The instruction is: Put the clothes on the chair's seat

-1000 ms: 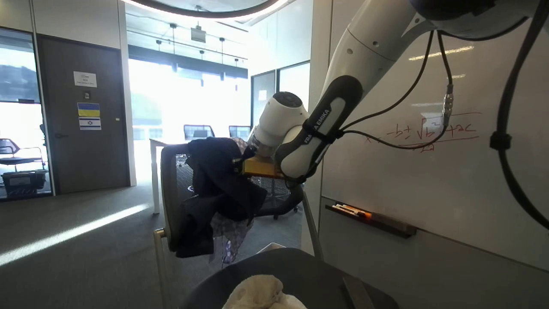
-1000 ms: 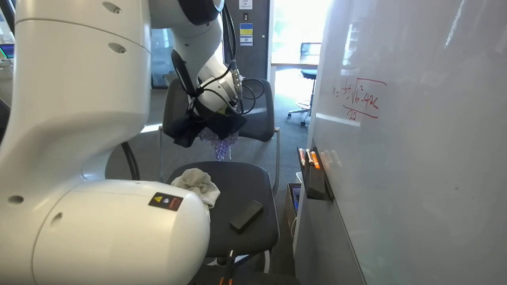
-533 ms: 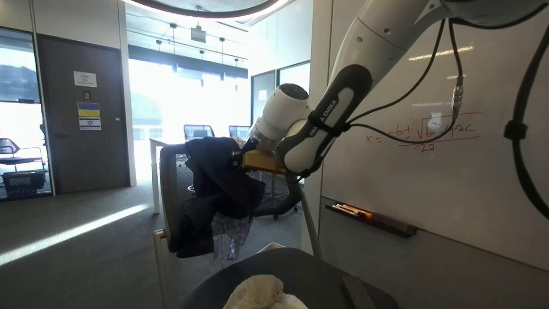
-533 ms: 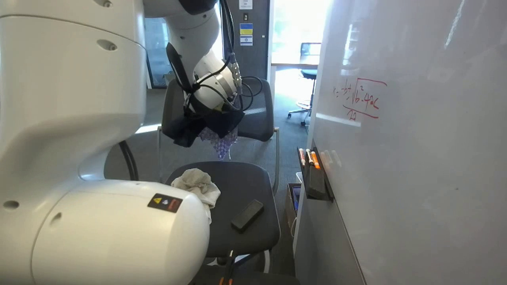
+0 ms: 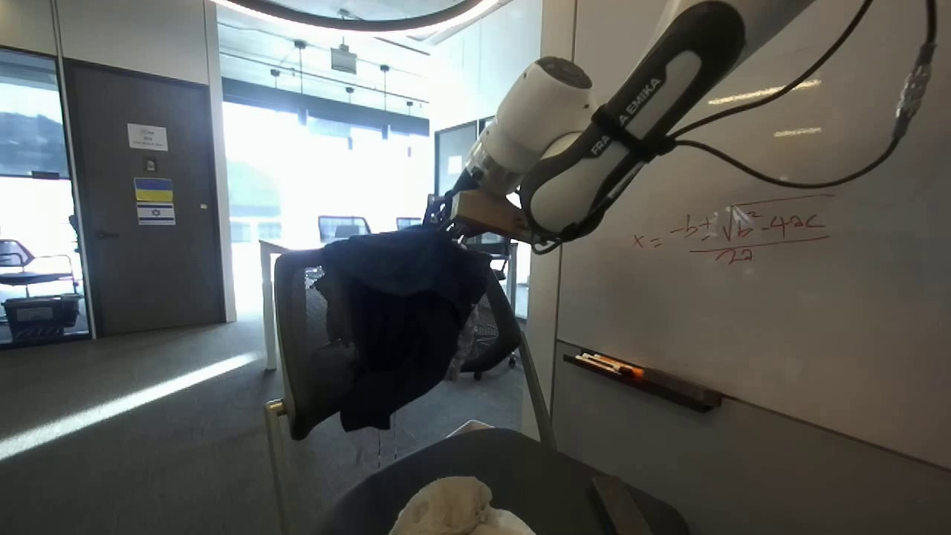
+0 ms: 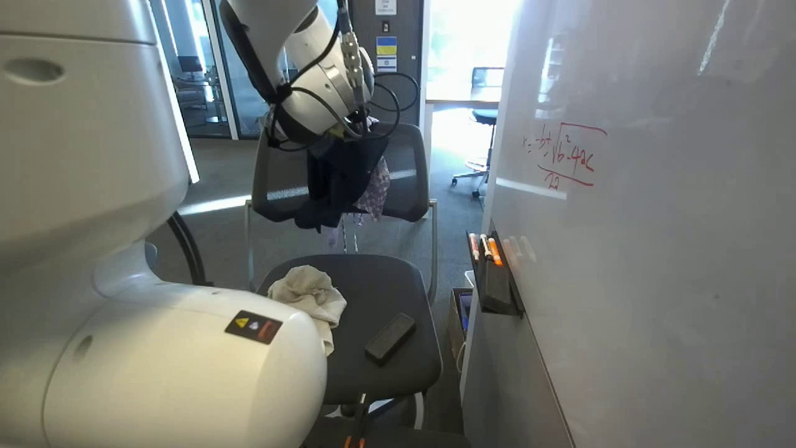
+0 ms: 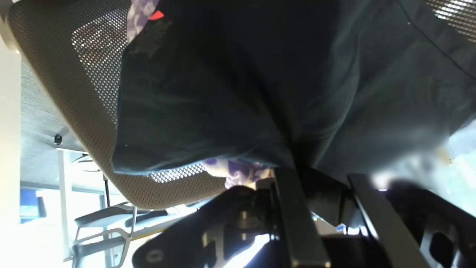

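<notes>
Dark clothes | hanging before chair's backrest | end effector gripping them, fingers partly parted

In an exterior view, upper centre: garment, dark navy; patterned cloth, purple-white. Lower centre: cream cloth; seat, dark grey.

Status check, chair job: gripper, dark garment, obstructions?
Gripper closed on dark garment. Hanging at the backrest, not on the seat yet. Pale cloth and dark block on the seat, may crowd the drop.
</notes>
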### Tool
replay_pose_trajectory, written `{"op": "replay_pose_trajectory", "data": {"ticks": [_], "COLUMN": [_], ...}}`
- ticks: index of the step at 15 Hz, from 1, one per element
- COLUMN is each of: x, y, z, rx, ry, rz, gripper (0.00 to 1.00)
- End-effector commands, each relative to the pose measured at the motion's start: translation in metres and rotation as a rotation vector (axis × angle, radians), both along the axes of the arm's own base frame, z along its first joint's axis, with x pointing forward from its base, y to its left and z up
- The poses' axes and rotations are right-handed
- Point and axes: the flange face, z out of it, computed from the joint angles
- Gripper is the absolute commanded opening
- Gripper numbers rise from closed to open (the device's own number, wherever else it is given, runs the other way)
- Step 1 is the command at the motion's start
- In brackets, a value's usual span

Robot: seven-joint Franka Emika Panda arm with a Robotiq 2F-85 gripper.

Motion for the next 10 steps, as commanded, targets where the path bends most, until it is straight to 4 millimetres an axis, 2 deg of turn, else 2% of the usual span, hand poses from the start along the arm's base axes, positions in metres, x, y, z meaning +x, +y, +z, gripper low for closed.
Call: {"op": "replay_pose_trajectory", "data": {"ticks": [1,3,5,10], "x": [-0.052,-0.076,-0.100,-0.153], "y": [-0.001,0.011,0.023,0.012], "z": [0.049,0.056,0.058,0.111], "rx": [0.010,0.024,0.065,0.071], "ry": [-0.071,-0.063,0.024,0.215], "rz": [0.005,0.030,0.054,0.060], "gripper": [0.02,0.02,0.02,0.02]}}
